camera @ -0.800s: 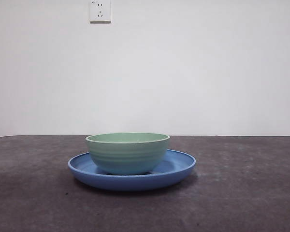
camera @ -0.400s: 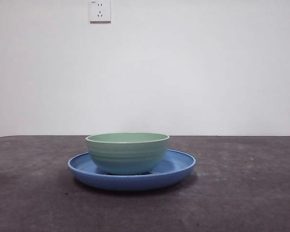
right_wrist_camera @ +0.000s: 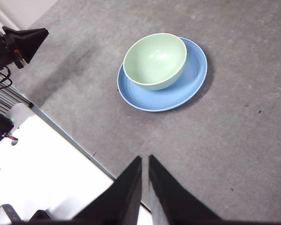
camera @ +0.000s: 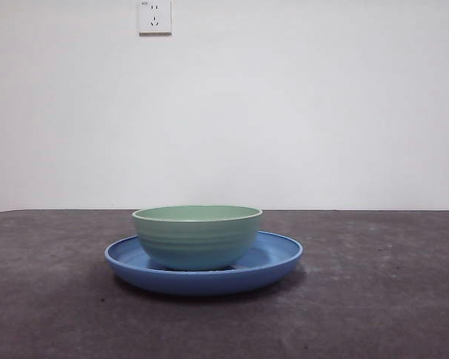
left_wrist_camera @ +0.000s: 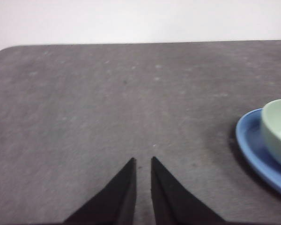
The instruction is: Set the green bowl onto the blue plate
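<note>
A dark grey, slightly speckled table top [camera: 374, 299] fills the lower part of the front view, and behind it rises a plain white wall [camera: 322, 112]. Nearest on the table stands the wide, shallow, glossy blue round plate [camera: 273, 268] with a raised rim, and inside it sits the pale mint-green glossy round bowl [camera: 197, 237] with faint horizontal ridges and a lighter rim. The bowl rests upright on the plate, not in the exact middle: in the right wrist view more bare blue shows on one side of the bowl [right_wrist_camera: 155, 61] than on the other side of the plate [right_wrist_camera: 192, 77]. Nothing stands between the camera and the two dishes, and the table around them is bare. No arm reaches into the front view. The left gripper [left_wrist_camera: 143, 165] hangs over bare table well apart from the plate [left_wrist_camera: 253, 145], whose edge and the bowl [left_wrist_camera: 278, 126] show only at the side of that picture; its two black jaws are nearly together with a thin gap and grasp nothing. The right gripper [right_wrist_camera: 145, 161] hangs high above the near edge of the table, also apart from the dishes, its jaws almost closed on nothing. Beside that edge a white base [right_wrist_camera: 47, 178] and some black parts with cables [right_wrist_camera: 9, 47] are visible. Far back, high on the wall, is a white electric socket [camera: 155, 16]; a tiny mark at its corner is too small to read.
</note>
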{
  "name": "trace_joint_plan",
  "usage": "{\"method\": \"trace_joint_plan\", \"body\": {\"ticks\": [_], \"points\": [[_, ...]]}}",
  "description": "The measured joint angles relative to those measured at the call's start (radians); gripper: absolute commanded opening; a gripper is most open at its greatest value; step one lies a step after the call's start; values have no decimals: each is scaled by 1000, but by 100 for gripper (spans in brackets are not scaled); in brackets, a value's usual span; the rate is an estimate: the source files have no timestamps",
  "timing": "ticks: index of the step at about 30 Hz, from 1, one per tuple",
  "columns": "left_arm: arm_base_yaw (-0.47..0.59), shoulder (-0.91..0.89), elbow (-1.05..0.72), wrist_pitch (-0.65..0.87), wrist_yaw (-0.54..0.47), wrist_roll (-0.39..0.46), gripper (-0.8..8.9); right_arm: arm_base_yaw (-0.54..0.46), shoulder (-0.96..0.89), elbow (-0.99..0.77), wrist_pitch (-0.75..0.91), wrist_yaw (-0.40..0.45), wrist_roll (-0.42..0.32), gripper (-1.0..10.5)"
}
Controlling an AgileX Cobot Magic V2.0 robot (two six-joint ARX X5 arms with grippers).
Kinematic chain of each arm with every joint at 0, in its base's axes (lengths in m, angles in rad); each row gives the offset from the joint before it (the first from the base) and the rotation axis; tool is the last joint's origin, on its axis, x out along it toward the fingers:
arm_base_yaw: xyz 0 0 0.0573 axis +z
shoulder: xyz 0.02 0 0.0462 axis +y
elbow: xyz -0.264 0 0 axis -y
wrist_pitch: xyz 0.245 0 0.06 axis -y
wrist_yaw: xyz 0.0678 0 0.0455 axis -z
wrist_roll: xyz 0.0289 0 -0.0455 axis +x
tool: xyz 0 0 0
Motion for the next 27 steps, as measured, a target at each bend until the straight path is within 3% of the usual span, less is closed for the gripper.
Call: {"method": "trace_joint_plan", "body": {"ticks": [8, 27], "points": [[27, -42, -55, -4, -89, -14, 50, 0, 0, 0, 0, 0, 0, 22], [27, -85, -66, 20, -94, -13, 50, 0, 0, 0, 1, 0, 0, 22]]}}
